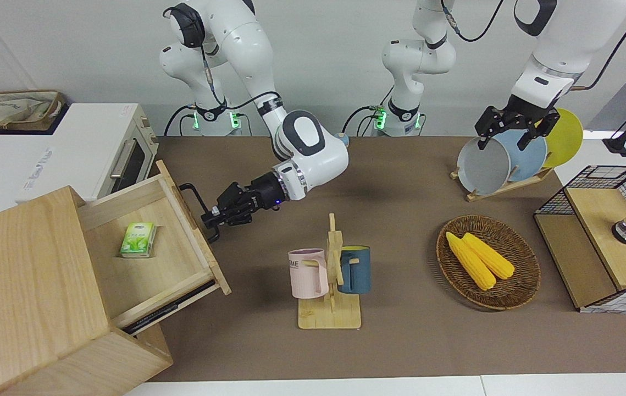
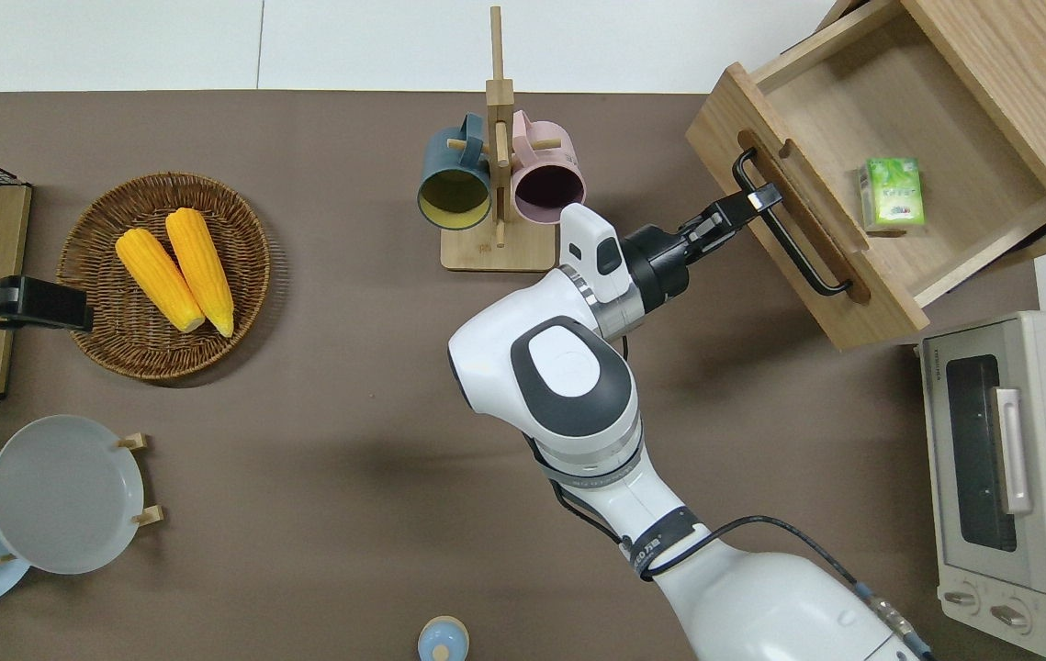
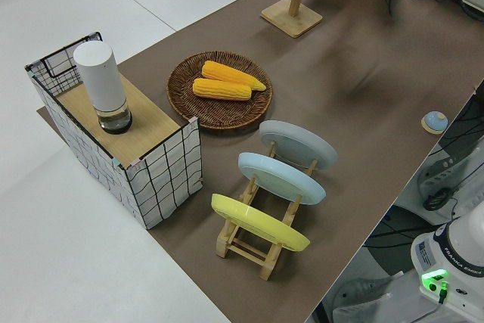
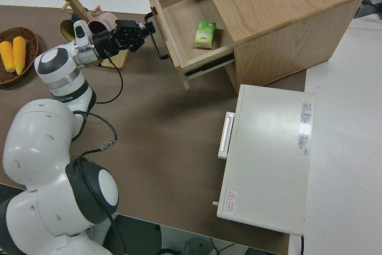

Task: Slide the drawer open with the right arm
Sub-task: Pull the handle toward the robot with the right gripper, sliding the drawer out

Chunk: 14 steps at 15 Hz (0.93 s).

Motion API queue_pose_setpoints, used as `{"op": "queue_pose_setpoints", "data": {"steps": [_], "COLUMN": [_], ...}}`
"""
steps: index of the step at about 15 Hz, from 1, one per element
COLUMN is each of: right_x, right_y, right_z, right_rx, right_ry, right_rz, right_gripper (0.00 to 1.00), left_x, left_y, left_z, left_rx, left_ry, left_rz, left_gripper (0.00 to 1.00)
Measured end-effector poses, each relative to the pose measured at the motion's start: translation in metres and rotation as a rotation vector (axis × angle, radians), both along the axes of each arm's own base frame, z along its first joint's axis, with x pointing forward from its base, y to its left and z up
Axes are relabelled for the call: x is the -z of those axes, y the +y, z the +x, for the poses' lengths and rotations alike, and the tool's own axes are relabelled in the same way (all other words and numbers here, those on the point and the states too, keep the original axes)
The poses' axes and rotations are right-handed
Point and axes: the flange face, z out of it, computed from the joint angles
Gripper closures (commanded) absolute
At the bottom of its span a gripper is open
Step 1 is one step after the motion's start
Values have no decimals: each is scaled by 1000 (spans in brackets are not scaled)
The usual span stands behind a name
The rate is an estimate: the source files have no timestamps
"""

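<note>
The right hand (image 2: 755,198) is level with the black loop handle (image 2: 791,237) of the drawer (image 1: 148,258), at the handle's end farther from the robots. Its fingers (image 2: 732,209) are clamped on the handle bar; in the overhead view one fingertip lies across the bar, and in the front view the hand (image 1: 209,219) meets the loop directly. The right arm (image 2: 578,386) reaches diagonally across the brown worktop (image 2: 348,413) toward the right arm's end.

The drawer is pulled well out of the pale wooden box (image 1: 21,297), and its interior is exposed. Inside the drawer, past the drawer front from the hand, lies a small green packet (image 2: 893,192) flat on the drawer floor.

Beside the wrist of the right hand, toward the left arm's end, stands a wooden mug rack (image 2: 497,184) carrying a blue mug (image 2: 454,184) and a pink mug (image 2: 548,179). A white toaster oven (image 2: 1018,477) sits nearer to the robots than the hand, just beside the wooden box.

The left arm is parked; the left hand (image 1: 513,132) is open. Toward that end of the worktop are a wicker basket (image 1: 521,286) with two corn cobs (image 1: 477,258) and a rack of plates (image 1: 502,159).
</note>
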Motion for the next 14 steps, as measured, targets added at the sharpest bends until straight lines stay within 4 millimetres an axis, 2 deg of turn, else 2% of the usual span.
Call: {"op": "queue_pose_setpoints", "data": {"steps": [14], "right_x": [7], "right_y": [52], "right_z": [-33], "right_rx": [0], "right_ry": [-10], "right_rz": [-38], "right_gripper": [996], "left_x": [0], "left_y": [0], "left_z": [0], "left_rx": [0], "left_ry": [0], "left_rz": [0], "left_gripper": [2]}}
